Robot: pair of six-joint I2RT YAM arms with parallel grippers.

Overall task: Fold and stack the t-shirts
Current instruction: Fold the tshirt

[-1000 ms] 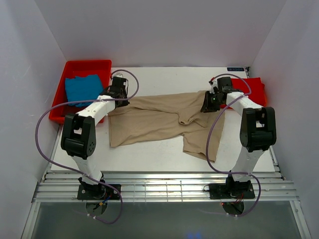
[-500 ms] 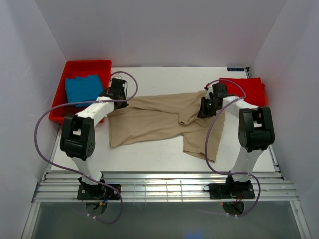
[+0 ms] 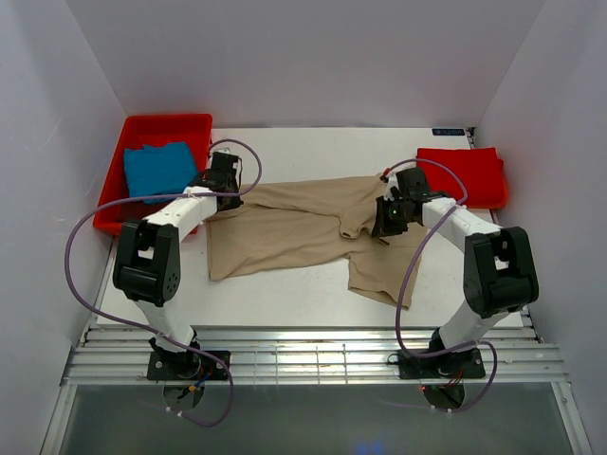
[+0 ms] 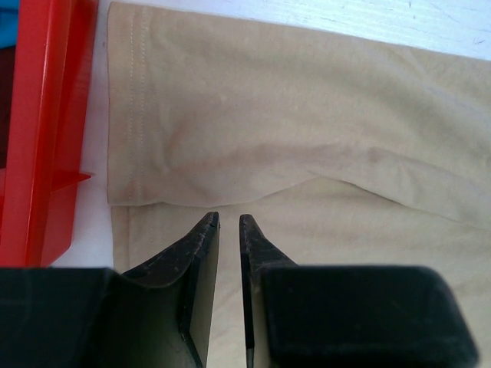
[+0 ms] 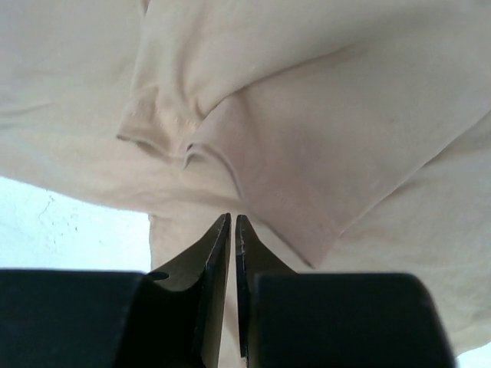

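While the tan t-shirt [image 3: 294, 232] lies spread and rumpled across the middle of the table [image 3: 313, 147], the left gripper [image 4: 229, 218] sits over its far left corner beside the red tray [image 3: 166, 123], fingers a narrow slit apart, and I cannot tell if cloth is pinched. Over the shirt's right side the right gripper [image 5: 232, 217] has its fingers nearly together, its grip likewise unclear. The blue t-shirt [image 3: 159, 169] lies in the tray, and the red t-shirt [image 3: 462, 175] lies folded at the far right.

right wrist cam: tan t-shirt [image 5: 307, 138] runs off the frame, and can't tell if the right end effector [image 5: 232, 218] actually pinches cloth
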